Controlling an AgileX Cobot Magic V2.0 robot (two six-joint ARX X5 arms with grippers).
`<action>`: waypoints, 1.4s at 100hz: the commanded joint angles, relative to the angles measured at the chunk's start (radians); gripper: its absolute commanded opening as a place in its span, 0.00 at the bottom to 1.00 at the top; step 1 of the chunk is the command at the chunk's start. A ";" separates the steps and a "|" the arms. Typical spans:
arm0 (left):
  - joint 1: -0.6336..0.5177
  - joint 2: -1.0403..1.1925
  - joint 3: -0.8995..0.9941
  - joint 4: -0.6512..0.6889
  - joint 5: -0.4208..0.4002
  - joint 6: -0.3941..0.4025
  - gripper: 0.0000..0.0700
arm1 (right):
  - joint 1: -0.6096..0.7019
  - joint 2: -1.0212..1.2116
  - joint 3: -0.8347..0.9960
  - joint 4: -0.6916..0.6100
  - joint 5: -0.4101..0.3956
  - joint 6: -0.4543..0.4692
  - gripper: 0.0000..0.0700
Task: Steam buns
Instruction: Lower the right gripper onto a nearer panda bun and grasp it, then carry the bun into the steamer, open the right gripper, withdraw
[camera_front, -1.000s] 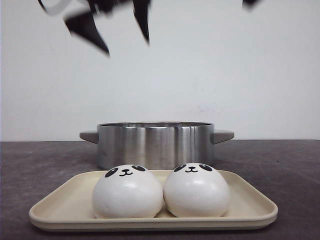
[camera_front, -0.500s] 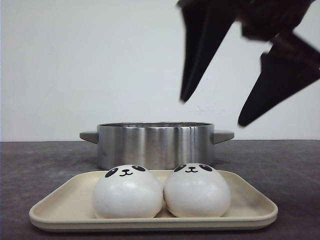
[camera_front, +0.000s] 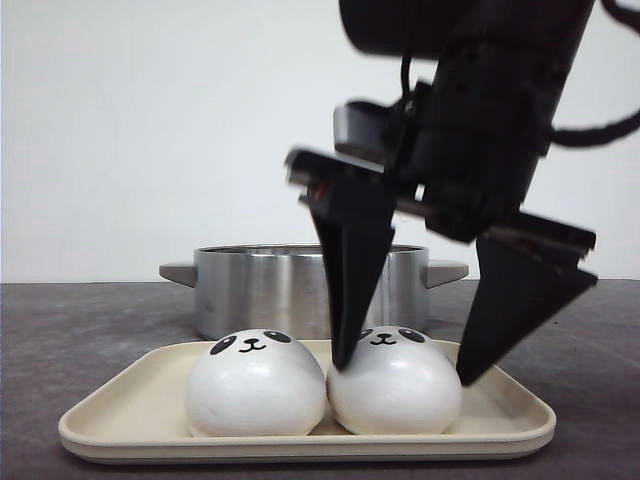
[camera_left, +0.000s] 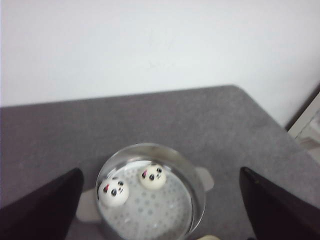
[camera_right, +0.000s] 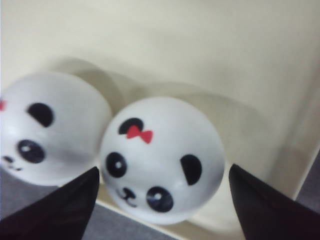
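Having been lowered from above within the last second, the right gripper is now held, jaws apart, astride the right-hand white panda-faced bun on the cream plastic tray, suggesting pickup is imminent.

Even bright light; soft shadows; wrist views blurred; glare on pot wall.

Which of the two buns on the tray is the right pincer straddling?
The right-hand bun, between the open right pincer's fingers; it has a red bow. The other tray bun sits outside them.
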 joint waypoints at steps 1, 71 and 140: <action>-0.006 0.009 0.026 0.008 -0.003 0.013 0.86 | 0.011 0.026 0.014 0.006 0.004 0.017 0.59; -0.006 0.010 0.026 0.029 -0.005 0.021 0.86 | 0.047 -0.198 0.357 -0.026 0.013 -0.150 0.01; -0.006 0.011 0.026 0.045 -0.005 0.022 0.86 | -0.269 0.286 0.574 -0.006 0.045 -0.356 0.01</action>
